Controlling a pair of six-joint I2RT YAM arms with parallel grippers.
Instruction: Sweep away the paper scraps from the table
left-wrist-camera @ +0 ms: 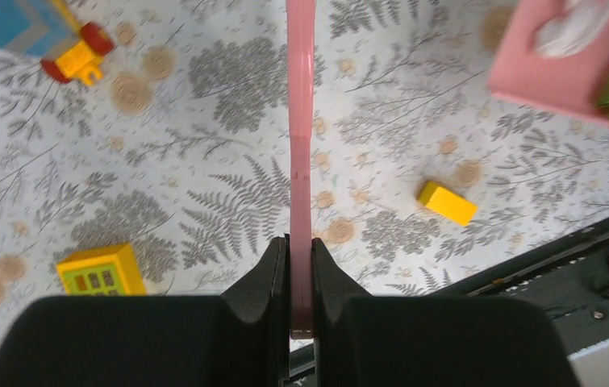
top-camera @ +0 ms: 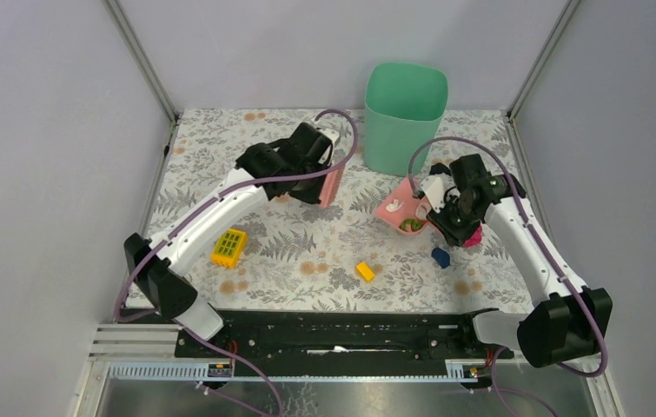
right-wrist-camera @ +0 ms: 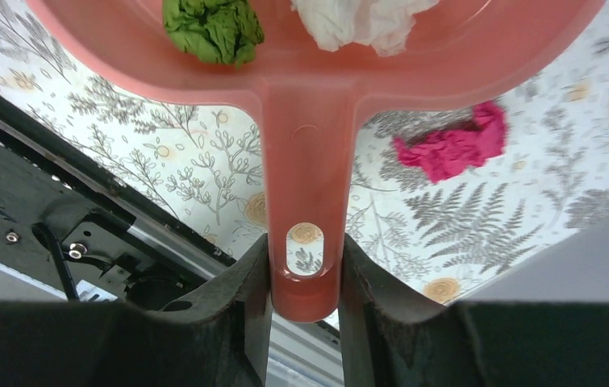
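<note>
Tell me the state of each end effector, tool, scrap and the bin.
Left end effector, shut on pink flat tool.
Right end effector, shut on dustpan handle.
Green paper scrap, in dustpan.
White paper scrap, in dustpan.
Magenta paper scrap, loose on table.
Bin, upright, open top.

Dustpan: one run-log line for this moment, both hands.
left hand shut on pink sweeper | right hand shut on dustpan | in dustpan: white scrap, green scrap | magenta scrap on table

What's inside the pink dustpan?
A green crumpled scrap and a white crumpled scrap lie inside the pink dustpan. Its far part is cut off in the wrist view, so more could hide there.
</note>
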